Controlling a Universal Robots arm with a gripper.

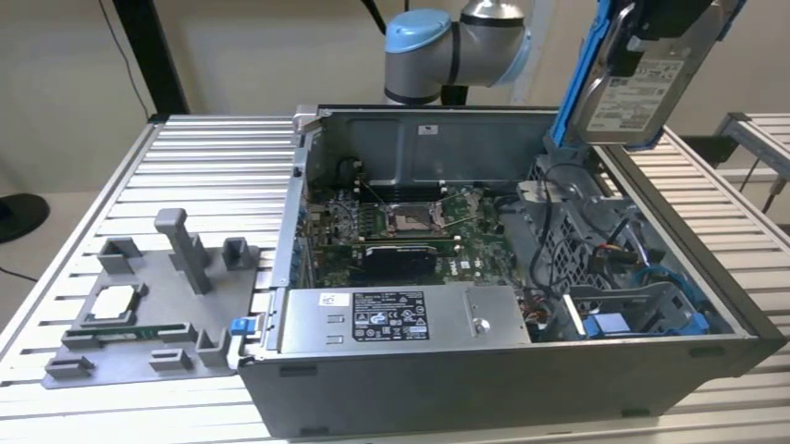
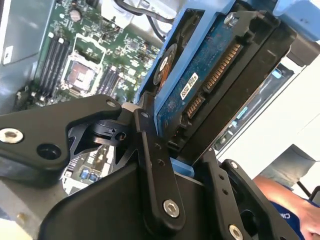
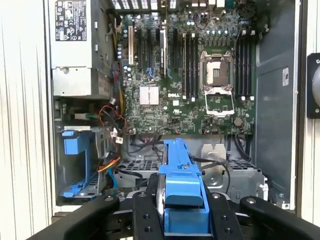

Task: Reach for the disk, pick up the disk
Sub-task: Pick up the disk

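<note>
OK, gripper [image 3: 182, 210] is clamped on the hard drive [image 1: 642, 83], clear above the open PC case [image 1: 741, 319]. Grip looks centred on the blue caddy rails [image 3: 181, 175]. Best kept level, clear of cables.

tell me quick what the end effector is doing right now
End effector: shut on the disk, lifted clear above the open computer case.

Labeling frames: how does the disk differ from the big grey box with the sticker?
The disk hangs above the case, clamped in the tool; the grey box sits mounted inside the case. The disk has blue rails; the box has none. The disk looks smaller. Both are grey metal with printed labels.
</note>
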